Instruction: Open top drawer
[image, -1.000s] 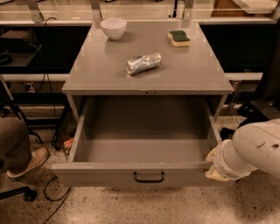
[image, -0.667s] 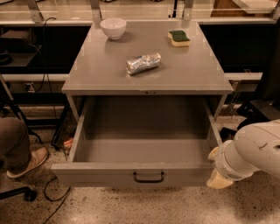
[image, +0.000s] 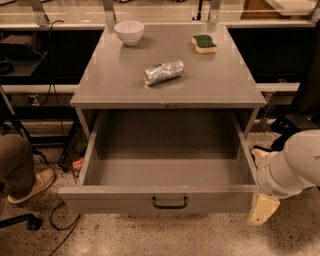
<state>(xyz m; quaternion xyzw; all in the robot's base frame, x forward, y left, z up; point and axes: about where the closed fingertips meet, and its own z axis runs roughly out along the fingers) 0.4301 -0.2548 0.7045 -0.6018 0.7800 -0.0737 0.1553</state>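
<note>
The top drawer (image: 165, 200) is a wide, deep grey metal drawer under the grey cabinet top (image: 170, 82). It stands pulled far out toward me, and its inside is bare. A small dark bar handle (image: 170, 202) sits at the centre of its front. My white arm (image: 292, 167) is at the lower right, beside the drawer's right front corner. My gripper (image: 262, 209) shows as a cream part at the arm's end, just right of the drawer front and apart from the handle.
On the cabinet top lie a white bowl (image: 129, 32), a green and yellow sponge (image: 204, 43) and a silver can (image: 163, 72). A person's leg and shoe (image: 25, 177) are at the left, with cables on the speckled floor. Dark shelving stands behind.
My arm and gripper have shifted slightly up and to the right, still beside the drawer's corner. The drawer stays open as before.
</note>
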